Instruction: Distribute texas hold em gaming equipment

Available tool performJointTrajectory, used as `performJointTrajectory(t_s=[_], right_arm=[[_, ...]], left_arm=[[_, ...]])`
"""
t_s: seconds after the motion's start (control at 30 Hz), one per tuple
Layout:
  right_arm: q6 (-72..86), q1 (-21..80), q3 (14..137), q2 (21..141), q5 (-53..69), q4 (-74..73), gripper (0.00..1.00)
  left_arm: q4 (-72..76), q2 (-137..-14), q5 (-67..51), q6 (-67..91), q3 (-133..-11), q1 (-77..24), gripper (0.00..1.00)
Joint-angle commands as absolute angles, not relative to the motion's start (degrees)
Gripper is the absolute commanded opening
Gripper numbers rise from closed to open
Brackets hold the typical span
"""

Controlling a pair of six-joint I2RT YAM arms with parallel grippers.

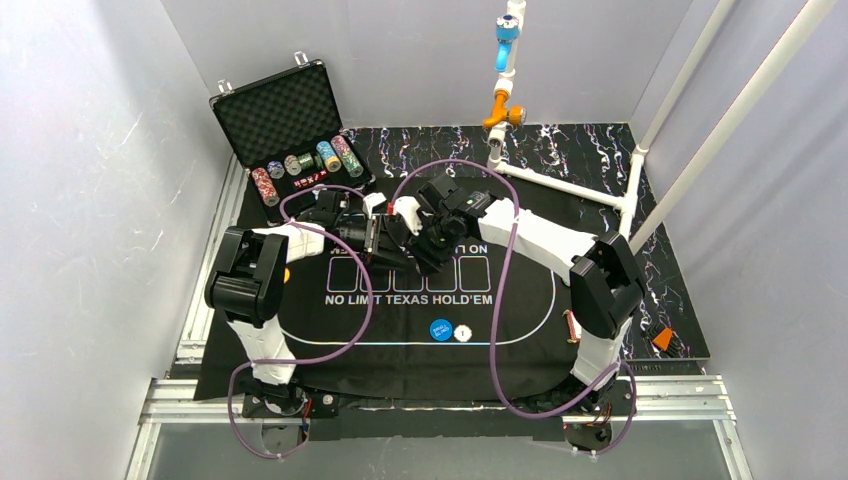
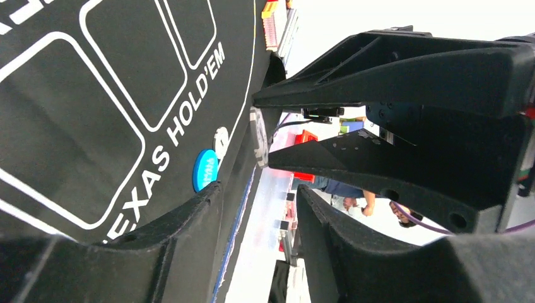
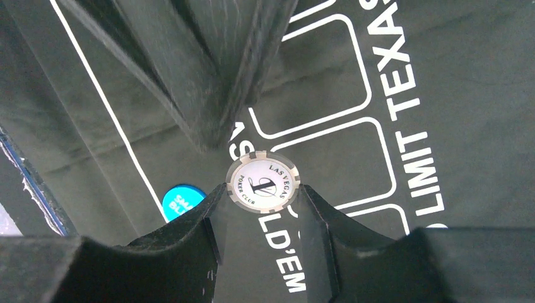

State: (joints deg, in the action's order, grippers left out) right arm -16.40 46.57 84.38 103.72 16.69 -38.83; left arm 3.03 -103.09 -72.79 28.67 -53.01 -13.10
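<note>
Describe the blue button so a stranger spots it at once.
On the black mat, find the NO LIMIT TEXAS HOLD'EM lettering. Just below it in the top view lie two round buttons. The blue button is the larger, left one; the white button sits right.

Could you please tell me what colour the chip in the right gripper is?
The chip is white with a grey-striped rim; the right wrist view shows it best.

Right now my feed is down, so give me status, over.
Right gripper shut on white poker chip. Left gripper open, empty, facing it. Chip seen between them.
</note>
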Motion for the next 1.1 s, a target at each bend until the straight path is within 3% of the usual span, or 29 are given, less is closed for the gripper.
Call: performJointTrajectory(t_s=[0.0,0.3,0.73,0.93,1.03,1.07], right_arm=[[-15.7,47.3,87.5,104.4,17.2,-37.8,0.35],[-15.8,48.4,88.5,104.6,17.3,-38.1,0.35],[-15.9,49.2,88.3,104.8,17.6,-37.7,0.35],[-15.9,49.6,88.6,105.1,17.7,-37.8,0.35],[-16.0,49.7,88.7,105.0,17.5,-37.8,0.35],[-16.0,49.7,88.6,105.0,17.5,-37.8,0.36]], left_arm=[[2.9,-102.9,-73.4,28.6,-54.5,-14.6,0.44],[2.9,-104.3,-73.3,28.7,-54.9,-16.3,0.38],[2.8,-105.5,-75.4,29.0,-55.3,-16.7,0.23],[2.9,-105.5,-75.9,29.4,-55.7,-17.3,0.13],[2.8,-105.3,-76.3,29.5,-55.5,-17.4,0.00],[2.9,-105.1,-76.2,29.4,-55.3,-17.3,0.00]])
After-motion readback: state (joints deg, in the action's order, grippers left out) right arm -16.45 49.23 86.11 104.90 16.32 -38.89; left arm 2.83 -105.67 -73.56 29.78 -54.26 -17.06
